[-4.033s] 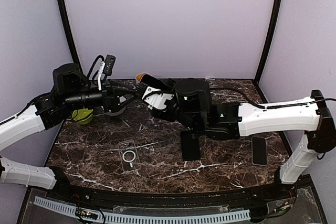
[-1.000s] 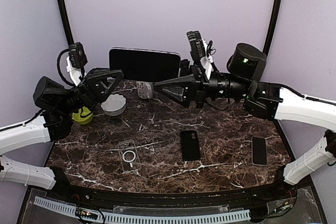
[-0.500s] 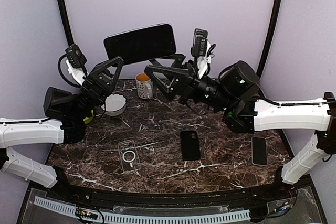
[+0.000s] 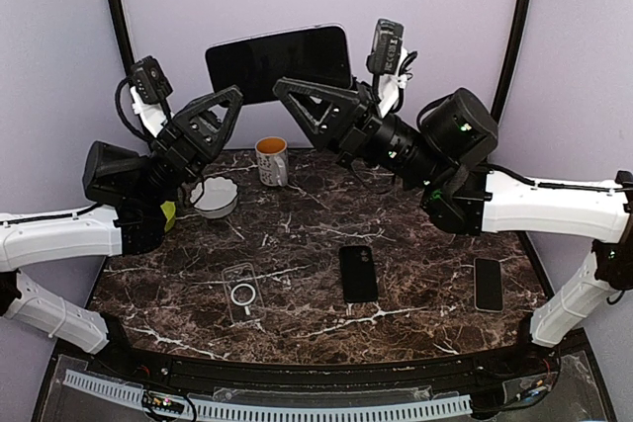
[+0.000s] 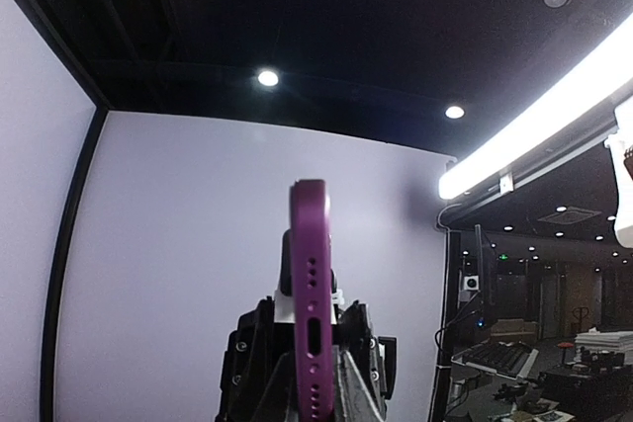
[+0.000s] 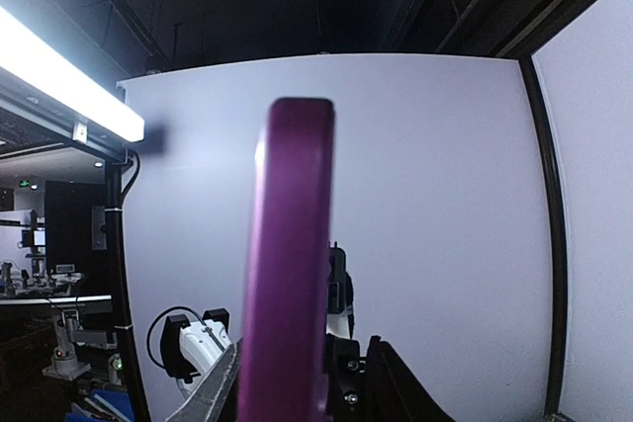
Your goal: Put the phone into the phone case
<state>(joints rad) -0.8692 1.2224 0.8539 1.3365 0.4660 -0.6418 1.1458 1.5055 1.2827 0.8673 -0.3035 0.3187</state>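
Note:
A phone with a black screen and purple edge is held high above the back of the table, long side level. My left gripper is shut on its left end; in the left wrist view the purple edge stands clamped in the gripper. My right gripper straddles the right end. In the right wrist view the phone leans on one finger of the gripper, with a gap to the other. The clear phone case, marked with a white ring, lies flat on the table at front left.
Two more black phones lie flat on the marble table, one at the middle and one at the right. At the back left stand a white mug, a white bowl and a green object.
Both arms have lifted the phone from near the table's back edge to well above it. The right gripper's jaws have narrowed around the phone. The left gripper has closed on the phone's end.

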